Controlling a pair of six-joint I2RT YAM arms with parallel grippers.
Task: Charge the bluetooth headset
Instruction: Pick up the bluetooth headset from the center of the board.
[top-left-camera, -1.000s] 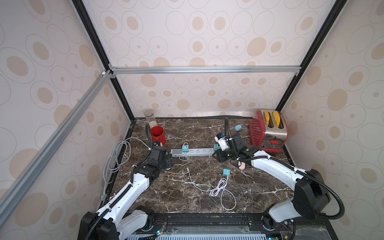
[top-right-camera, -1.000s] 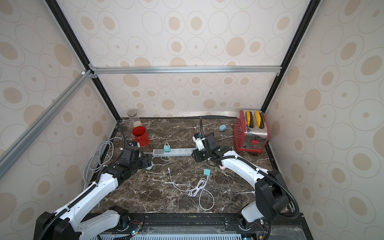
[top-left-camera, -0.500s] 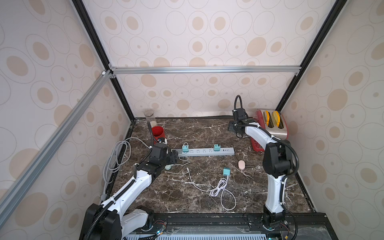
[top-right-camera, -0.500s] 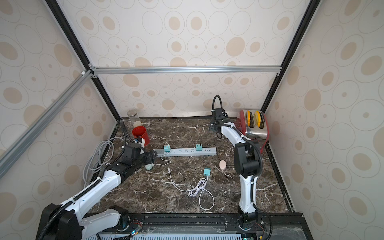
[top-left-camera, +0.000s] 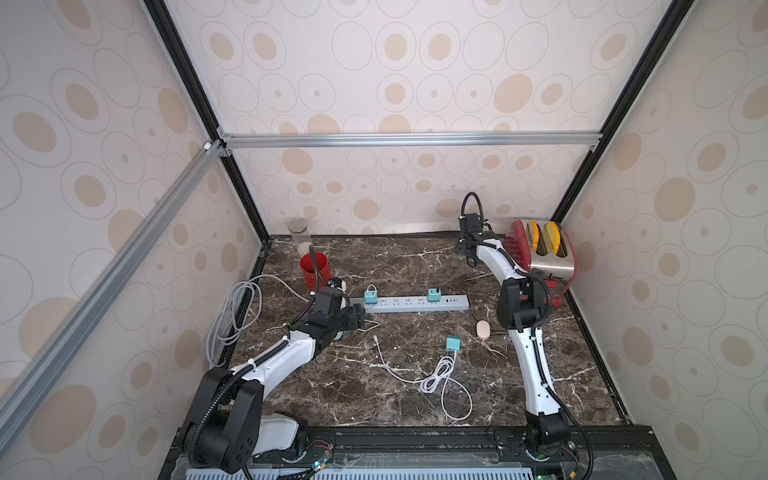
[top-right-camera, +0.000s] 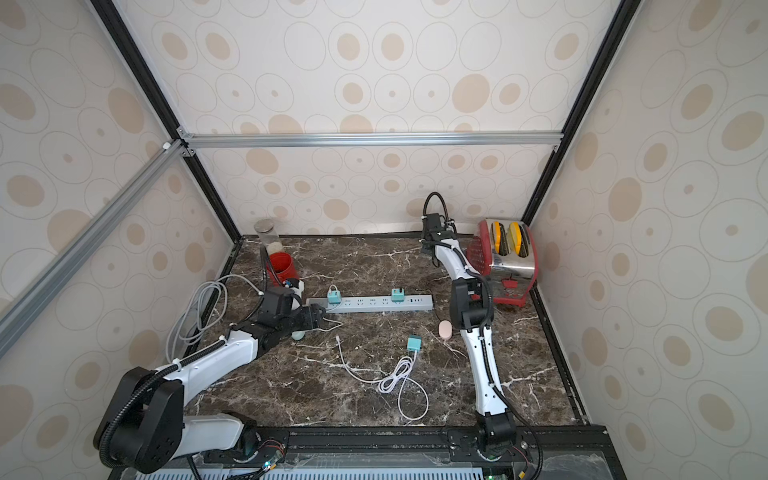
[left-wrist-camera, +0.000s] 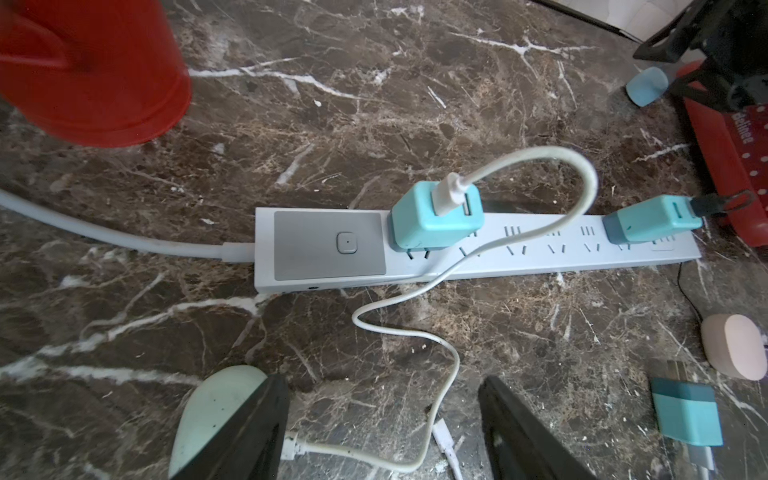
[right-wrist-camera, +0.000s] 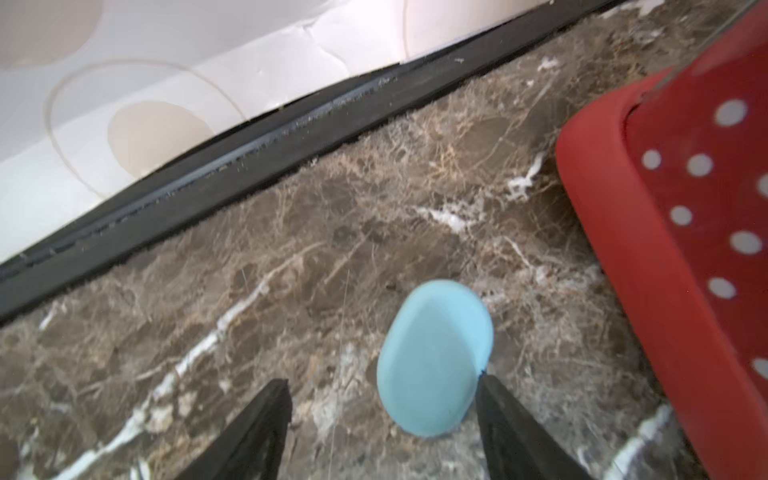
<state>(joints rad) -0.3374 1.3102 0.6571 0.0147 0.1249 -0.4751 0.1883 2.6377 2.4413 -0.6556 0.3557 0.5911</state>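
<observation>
On the marble worktop (top-left-camera: 374, 395), at its left side, the left gripper (left-wrist-camera: 382, 386) is low above the surface with its jaws released and wide apart, grasping nothing. A mint-green headset case (left-wrist-camera: 216, 411) lies on the worktop against the outer side of one jaw and is partly hidden by it. A thin white cable (left-wrist-camera: 540, 151) starts from a teal charger (left-wrist-camera: 432, 220) that is plugged into the grey power strip (left-wrist-camera: 519, 257). It makes a loop over the strip and runs down between the jaws, and its plug end goes into the mint-green case, behind the jaw. A second teal charger (left-wrist-camera: 648, 220) sits at the far end of the strip. At the back of the worktop, beside the red toaster (right-wrist-camera: 685, 249), the right gripper (right-wrist-camera: 382, 386) also has its jaws released and holds nothing. A light-blue headset case (right-wrist-camera: 436, 357) lies flat between them, close against one jaw; whether it touches cannot be told. In both top views a pink headset case (top-left-camera: 483, 329) rests near the right arm, well apart from the other two. A loose teal charger (top-left-camera: 454, 343) lies just beside it.
</observation>
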